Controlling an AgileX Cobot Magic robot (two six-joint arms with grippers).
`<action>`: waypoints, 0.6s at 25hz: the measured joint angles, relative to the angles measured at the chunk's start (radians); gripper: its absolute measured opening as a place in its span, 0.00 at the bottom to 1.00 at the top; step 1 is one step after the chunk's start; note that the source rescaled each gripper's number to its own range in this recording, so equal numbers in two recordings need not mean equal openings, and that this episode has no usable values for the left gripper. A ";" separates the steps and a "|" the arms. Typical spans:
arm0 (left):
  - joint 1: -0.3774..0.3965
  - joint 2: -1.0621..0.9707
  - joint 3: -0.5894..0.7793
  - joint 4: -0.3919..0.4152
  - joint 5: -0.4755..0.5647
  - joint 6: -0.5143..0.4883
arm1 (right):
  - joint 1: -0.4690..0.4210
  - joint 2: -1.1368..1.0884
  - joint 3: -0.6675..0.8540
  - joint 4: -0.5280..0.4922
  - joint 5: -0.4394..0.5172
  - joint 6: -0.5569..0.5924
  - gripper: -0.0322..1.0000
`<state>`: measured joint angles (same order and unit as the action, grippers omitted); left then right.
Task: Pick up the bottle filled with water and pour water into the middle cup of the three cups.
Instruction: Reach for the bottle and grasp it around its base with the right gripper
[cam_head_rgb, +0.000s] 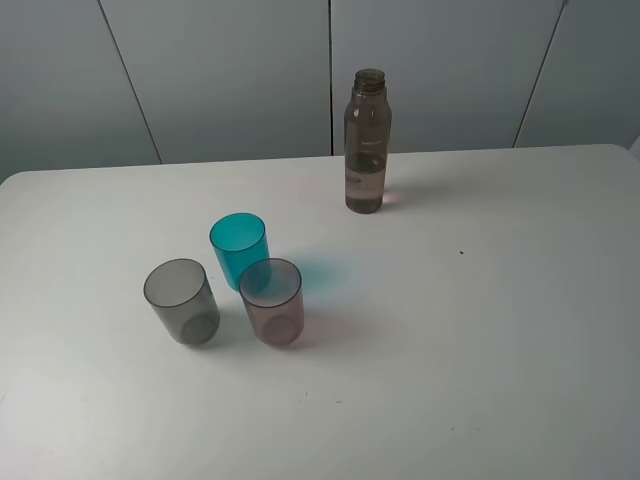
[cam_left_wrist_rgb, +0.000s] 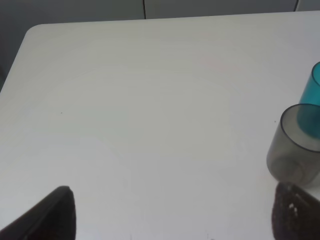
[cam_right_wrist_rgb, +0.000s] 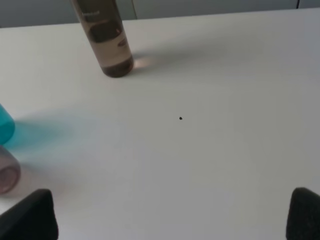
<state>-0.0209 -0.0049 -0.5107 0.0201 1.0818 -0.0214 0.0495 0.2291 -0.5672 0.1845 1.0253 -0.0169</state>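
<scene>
The smoky brown bottle (cam_head_rgb: 367, 142) stands upright and uncapped at the back of the white table (cam_head_rgb: 480, 330), partly filled with water. It also shows in the right wrist view (cam_right_wrist_rgb: 104, 39). The teal cup (cam_head_rgb: 239, 249) stands behind and between the smoky grey cup (cam_head_rgb: 181, 301) and the pinkish-mauve cup (cam_head_rgb: 272, 300). No gripper shows in the exterior high view. The left gripper (cam_left_wrist_rgb: 172, 212) is open above bare table, with the grey cup (cam_left_wrist_rgb: 295, 150) and teal cup (cam_left_wrist_rgb: 309, 102) beside it. The right gripper (cam_right_wrist_rgb: 172, 215) is open, well short of the bottle.
A small dark speck (cam_head_rgb: 461, 252) lies on the table right of the cups. Grey wall panels (cam_head_rgb: 230, 70) rise behind the table's far edge. The table's far left corner shows in the left wrist view (cam_left_wrist_rgb: 35, 30).
</scene>
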 joint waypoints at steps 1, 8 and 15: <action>0.000 0.000 0.000 0.000 0.000 0.000 | 0.000 0.041 -0.018 0.000 -0.017 0.000 0.97; 0.000 0.000 0.000 0.000 0.000 0.000 | 0.000 0.311 -0.153 0.030 -0.112 -0.028 0.97; 0.000 0.000 0.000 0.000 0.000 0.000 | 0.079 0.525 -0.214 0.082 -0.226 -0.130 0.97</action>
<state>-0.0209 -0.0049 -0.5107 0.0201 1.0818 -0.0214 0.1286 0.7545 -0.7810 0.2663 0.7994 -0.1471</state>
